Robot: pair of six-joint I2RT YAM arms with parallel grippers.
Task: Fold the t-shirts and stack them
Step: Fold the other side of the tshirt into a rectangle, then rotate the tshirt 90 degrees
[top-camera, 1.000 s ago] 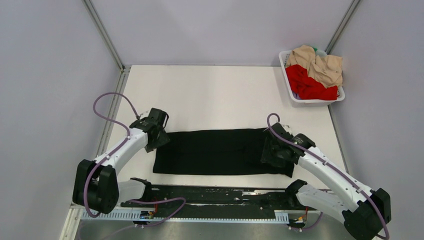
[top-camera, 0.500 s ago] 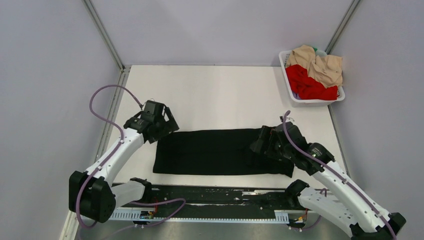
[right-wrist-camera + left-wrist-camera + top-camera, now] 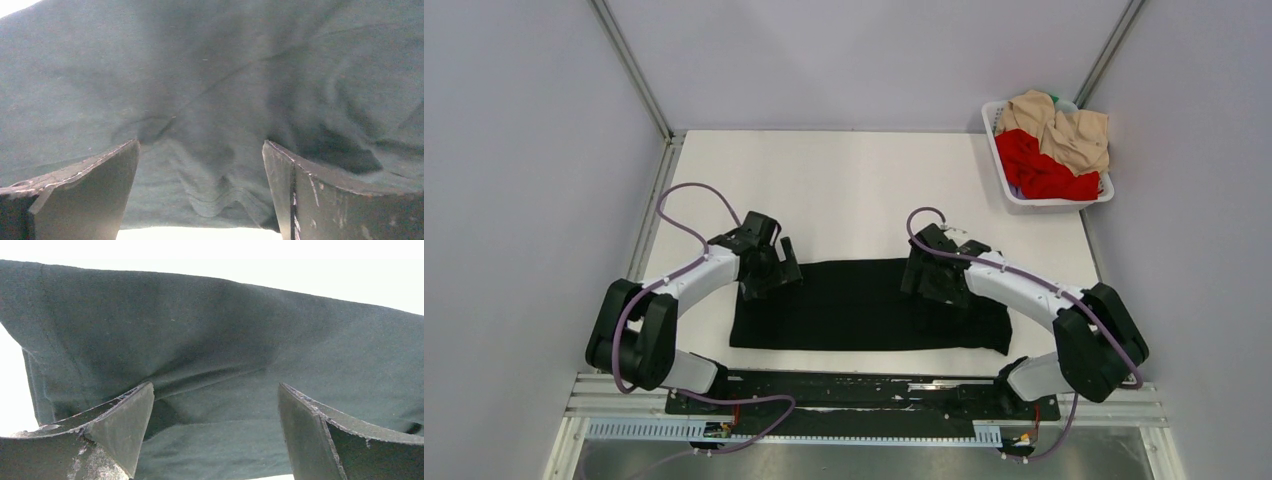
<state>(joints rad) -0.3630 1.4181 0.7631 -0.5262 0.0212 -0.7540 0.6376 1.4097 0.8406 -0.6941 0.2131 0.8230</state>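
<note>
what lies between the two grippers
Only the flat middle of the black t-shirt, from left gripper to right gripper; the top external view shows it.

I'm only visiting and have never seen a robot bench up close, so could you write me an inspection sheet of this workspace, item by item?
Surface: white table, carrying one shirt and a basket.
Job's things: black t-shirt lies flat as a long strip near the arms; red t-shirt and beige t-shirt are crumpled in the basket.
Clutter: white basket at the far right corner; otherwise nothing seen.
Grippers: left gripper and right gripper are each over an end of the black t-shirt, jaws open, holding nothing.
Cables: purple cables loop above both arms.
Surroundings: plain grey walls, metal frame posts.
</note>
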